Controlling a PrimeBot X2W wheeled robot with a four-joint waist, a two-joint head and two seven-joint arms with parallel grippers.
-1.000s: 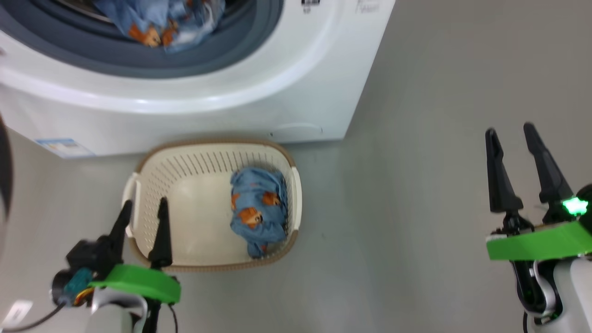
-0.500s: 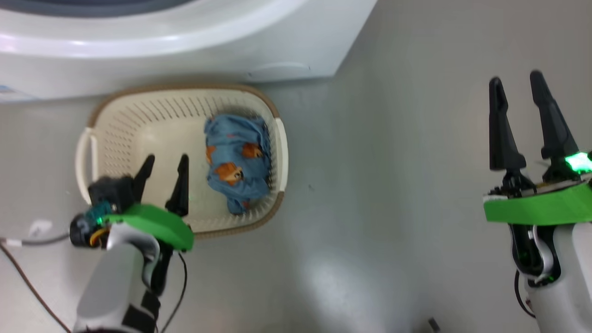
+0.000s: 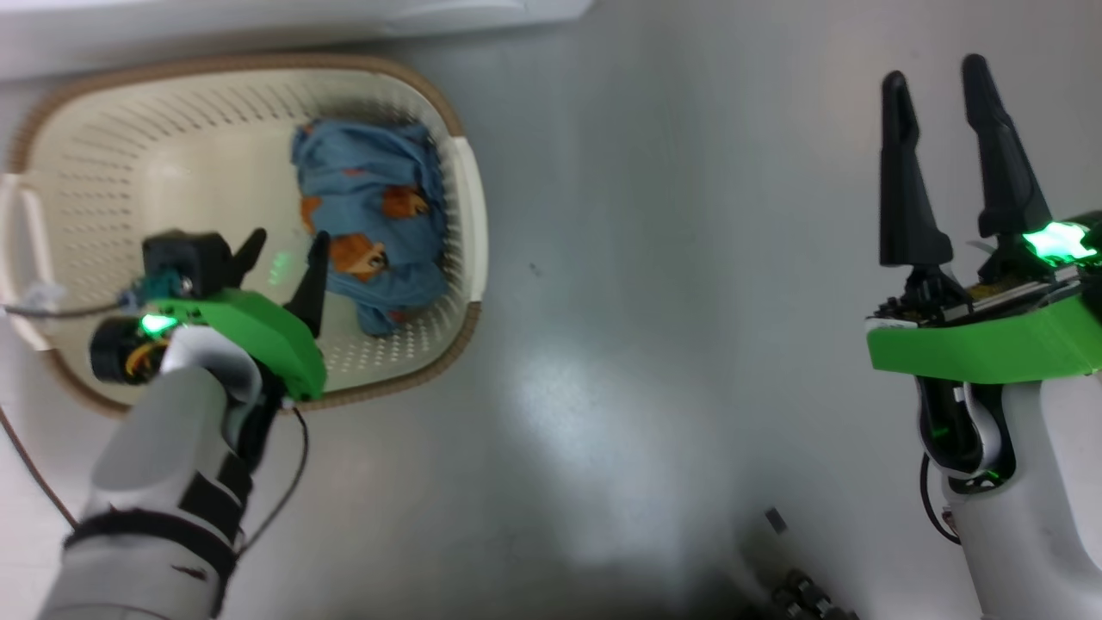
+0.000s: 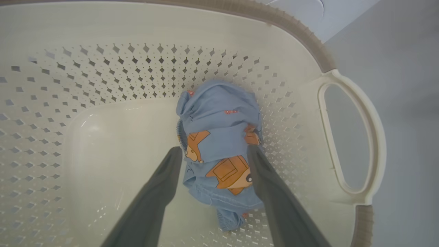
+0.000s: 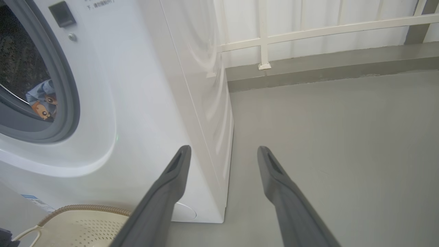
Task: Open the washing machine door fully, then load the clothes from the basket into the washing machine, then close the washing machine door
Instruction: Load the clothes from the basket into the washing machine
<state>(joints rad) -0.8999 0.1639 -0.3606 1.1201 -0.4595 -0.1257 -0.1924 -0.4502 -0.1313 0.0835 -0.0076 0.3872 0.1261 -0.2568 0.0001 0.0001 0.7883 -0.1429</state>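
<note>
The head view has tipped downward. The left gripper (image 3: 289,237), fingers spread and empty, is coming down over the basket (image 3: 469,198) at ten o'clock, towards the last blue bundle of clothes (image 3: 370,232) (its partner already lies inside the washing machine (image 5: 137,85)). The right gripper (image 3: 934,73) waits open at two o'clock. A second pick-up looks imminent.

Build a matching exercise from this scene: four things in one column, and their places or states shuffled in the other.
Column one
1. left hand
2. right hand
3. blue bundle
4. washing machine

Column two
A. open, over the grey floor
B. lying inside the basket
C. white, with a printed garment inside
D. open, over the basket

Pairs: 1-D, 2-A, 3-B, 4-C
</note>
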